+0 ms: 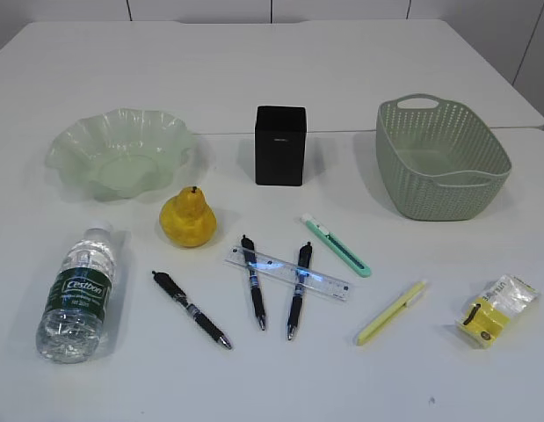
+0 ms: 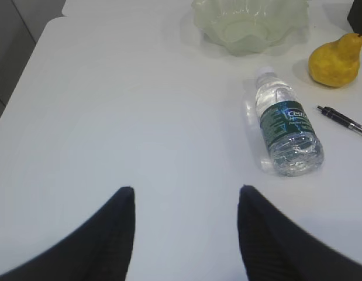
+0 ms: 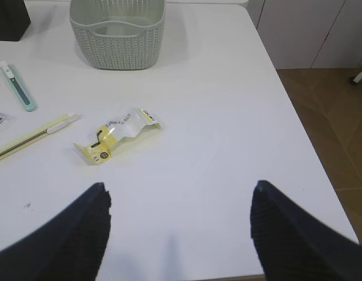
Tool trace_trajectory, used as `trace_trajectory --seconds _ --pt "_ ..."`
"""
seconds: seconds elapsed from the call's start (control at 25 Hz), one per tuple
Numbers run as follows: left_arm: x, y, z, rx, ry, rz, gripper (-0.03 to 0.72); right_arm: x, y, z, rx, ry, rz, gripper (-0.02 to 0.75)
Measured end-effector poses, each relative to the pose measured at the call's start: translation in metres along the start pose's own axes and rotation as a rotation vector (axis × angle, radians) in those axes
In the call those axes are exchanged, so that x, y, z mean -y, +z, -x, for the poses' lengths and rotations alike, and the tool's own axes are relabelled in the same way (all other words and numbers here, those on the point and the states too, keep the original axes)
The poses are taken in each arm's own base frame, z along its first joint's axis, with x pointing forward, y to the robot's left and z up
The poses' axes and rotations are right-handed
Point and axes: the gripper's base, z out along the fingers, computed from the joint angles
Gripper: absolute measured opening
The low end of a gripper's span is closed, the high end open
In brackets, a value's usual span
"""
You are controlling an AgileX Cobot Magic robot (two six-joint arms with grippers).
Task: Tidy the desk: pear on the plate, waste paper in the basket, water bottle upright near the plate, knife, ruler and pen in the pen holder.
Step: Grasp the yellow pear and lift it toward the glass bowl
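- You have a smooth, matt white counter [image 1: 272, 378].
- Your plate [image 1: 120, 151] looks like translucent, glossy green plastic.
- The water bottle [image 1: 76, 294] is clear, shiny plastic.
- The basket [image 1: 440, 158] is matt perforated plastic.
- The waste paper [image 1: 496, 310] looks like a crinkled, glossy wrapper.
- The pen holder [image 1: 280, 146] is matt black.

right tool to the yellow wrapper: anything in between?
Nothing. In the right wrist view the open right tool and the yellow wrapper are separated only by bare white table. The yellow pen lies off to the left, outside that path.
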Motion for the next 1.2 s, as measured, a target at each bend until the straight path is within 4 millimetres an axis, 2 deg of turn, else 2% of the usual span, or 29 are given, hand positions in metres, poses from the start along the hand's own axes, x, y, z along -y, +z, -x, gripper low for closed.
trace_trajectory --seconds 1.2 --pt "0.0037 -0.0001 -0.0003 -0.003 -0.021 -0.041 0.394 0.0000 0.0000 0.0000 0.000 0.000 0.000 0.554"
